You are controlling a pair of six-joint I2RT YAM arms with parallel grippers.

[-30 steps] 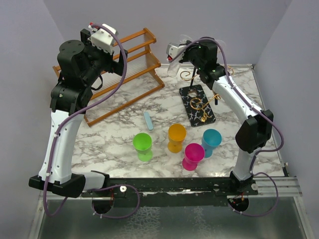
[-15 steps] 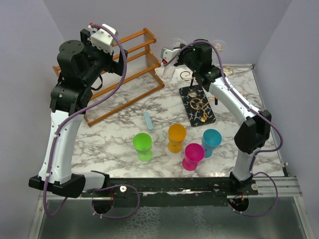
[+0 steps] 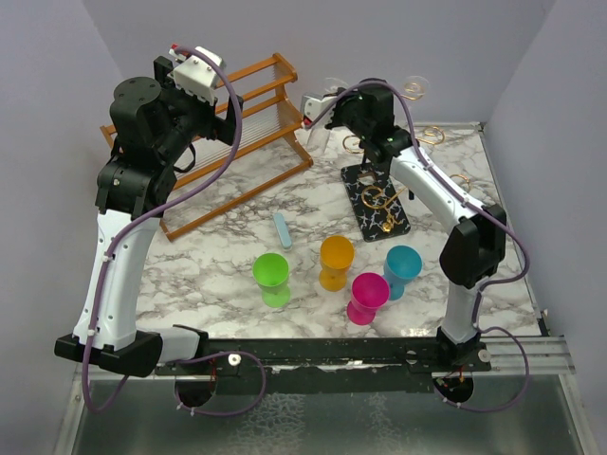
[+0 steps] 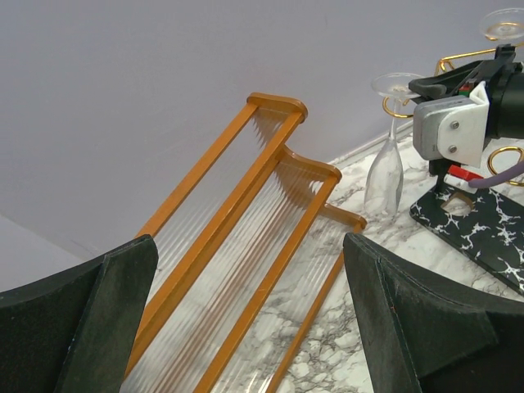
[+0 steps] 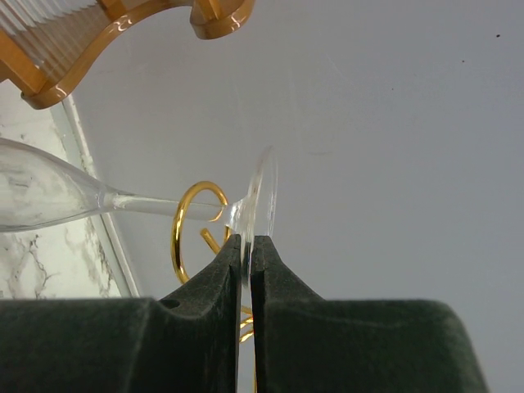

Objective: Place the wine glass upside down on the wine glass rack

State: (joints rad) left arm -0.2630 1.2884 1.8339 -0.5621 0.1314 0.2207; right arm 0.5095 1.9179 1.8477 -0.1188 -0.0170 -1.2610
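1. The wine glass (image 4: pixel 385 160) is held upside down, bowl hanging low and foot uppermost. It is at the left side of the wine glass rack (image 3: pixel 394 226), above the far part of the bench (image 3: pixel 237 237).
2. Its foot is pinched at the rim by the right hand (image 5: pixel 246 250), whose fingers are clenched on the thin disc.
3. In the right wrist view the stem is seen crossing a gold curl (image 5: pixel 182 214) just below the foot. Whether it sits inside the curl or merely passes in front of it cannot be told.
4. The left hand (image 4: pixel 250 327) is spread wide and grasps nothing. It is raised over the wooden shelf rack (image 4: pixel 246 205), apart from the glass.
5. Lifting, inverting and carrying to the rack are judged done.
6. Judged left: the stem is to be settled in a wire arm so that the foot is borne, and the grip is then to be released.
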